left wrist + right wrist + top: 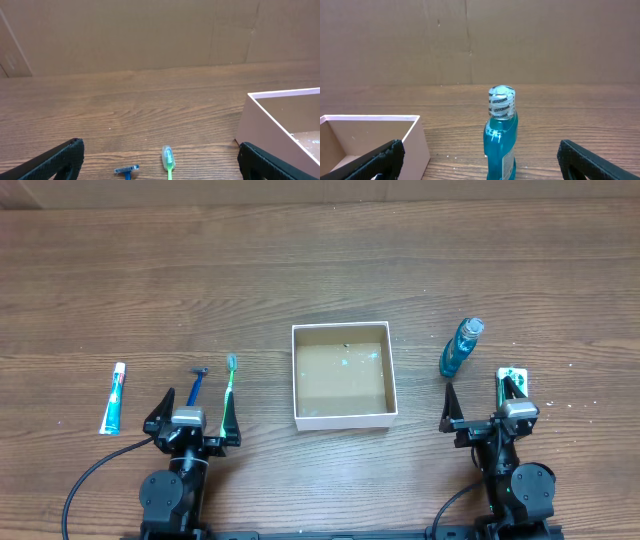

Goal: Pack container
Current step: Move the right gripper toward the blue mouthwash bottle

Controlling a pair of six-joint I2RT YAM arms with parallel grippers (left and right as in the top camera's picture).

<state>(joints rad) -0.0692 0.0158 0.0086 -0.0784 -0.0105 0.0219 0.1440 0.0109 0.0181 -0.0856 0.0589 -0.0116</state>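
The container (343, 420) is a square white-walled box with a brown floor, standing empty at the table's centre. It also shows in the left wrist view (260, 120) and the right wrist view (415, 142). A blue razor (198, 385) and a green toothbrush (229, 385) lie left of it, just ahead of my left gripper (195, 408), which is open and empty. In the left wrist view the razor head (127, 170) and brush head (168, 159) lie between the open jaws (160, 160). A blue mouthwash bottle (460, 348) stands upright right of the container, ahead of my open, empty right gripper (480, 402). It also stands upright in the right wrist view (501, 135), ahead of the jaws (481, 162).
A white and blue toothpaste tube (115, 398) lies at the far left. A small white and green packet (513, 377) lies beside the right gripper's outer finger. A cardboard wall (150, 35) stands along the table's far edge.
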